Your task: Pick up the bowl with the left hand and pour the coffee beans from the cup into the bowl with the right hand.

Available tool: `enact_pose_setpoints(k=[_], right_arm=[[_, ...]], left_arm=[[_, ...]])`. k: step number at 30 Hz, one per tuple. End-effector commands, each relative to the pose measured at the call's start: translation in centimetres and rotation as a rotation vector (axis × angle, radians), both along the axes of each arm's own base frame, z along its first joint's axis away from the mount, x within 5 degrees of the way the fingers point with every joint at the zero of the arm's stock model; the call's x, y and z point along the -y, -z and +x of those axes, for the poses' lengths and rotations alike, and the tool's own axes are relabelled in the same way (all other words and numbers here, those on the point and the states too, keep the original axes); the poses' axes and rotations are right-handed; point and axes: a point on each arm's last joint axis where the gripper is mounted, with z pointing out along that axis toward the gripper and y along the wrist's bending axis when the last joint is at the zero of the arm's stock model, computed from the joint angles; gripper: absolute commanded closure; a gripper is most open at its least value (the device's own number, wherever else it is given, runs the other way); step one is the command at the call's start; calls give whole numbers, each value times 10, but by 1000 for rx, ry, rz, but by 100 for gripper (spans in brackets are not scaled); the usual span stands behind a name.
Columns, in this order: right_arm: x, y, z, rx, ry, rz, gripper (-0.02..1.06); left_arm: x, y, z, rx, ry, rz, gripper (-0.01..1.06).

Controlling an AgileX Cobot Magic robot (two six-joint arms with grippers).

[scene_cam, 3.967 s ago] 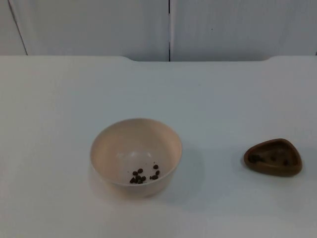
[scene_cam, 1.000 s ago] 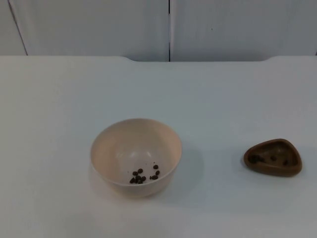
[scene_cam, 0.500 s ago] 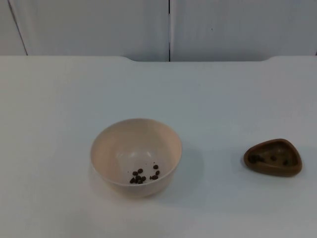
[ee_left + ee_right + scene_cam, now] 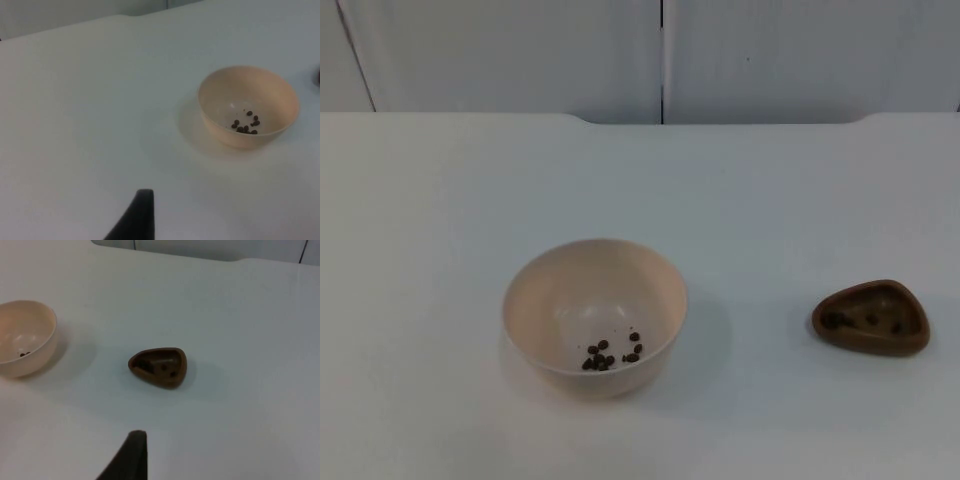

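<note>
A beige bowl stands upright on the white table, left of centre, with several coffee beans at its bottom. A small brown rounded-triangular cup sits to its right, a few dark beans inside. Both rest on the table, untouched. My left gripper waits well back from the bowl, with bare table between. My right gripper waits short of the cup, and the bowl lies farther off beside it.
The white table ends at a grey partition wall at the back. Bare table surface surrounds the bowl and the cup on all sides.
</note>
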Motion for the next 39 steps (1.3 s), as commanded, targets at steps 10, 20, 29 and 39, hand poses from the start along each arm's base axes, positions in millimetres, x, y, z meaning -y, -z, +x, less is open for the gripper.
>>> enact_pose_setpoints(k=[10, 20, 29, 39], right_arm=[[1, 0, 0, 5, 8, -1, -1], [1, 0, 0, 8, 8, 0, -1], [0, 0, 0, 9, 10, 0, -1], [-1, 0, 0, 7, 130, 5, -1]], left_arm=[[0, 1, -1, -1, 1, -11, 0], [0, 1, -1, -1, 1, -11, 0], [0, 1, -1, -1, 1, -11, 0], [0, 1, -1, -1, 1, -11, 0]])
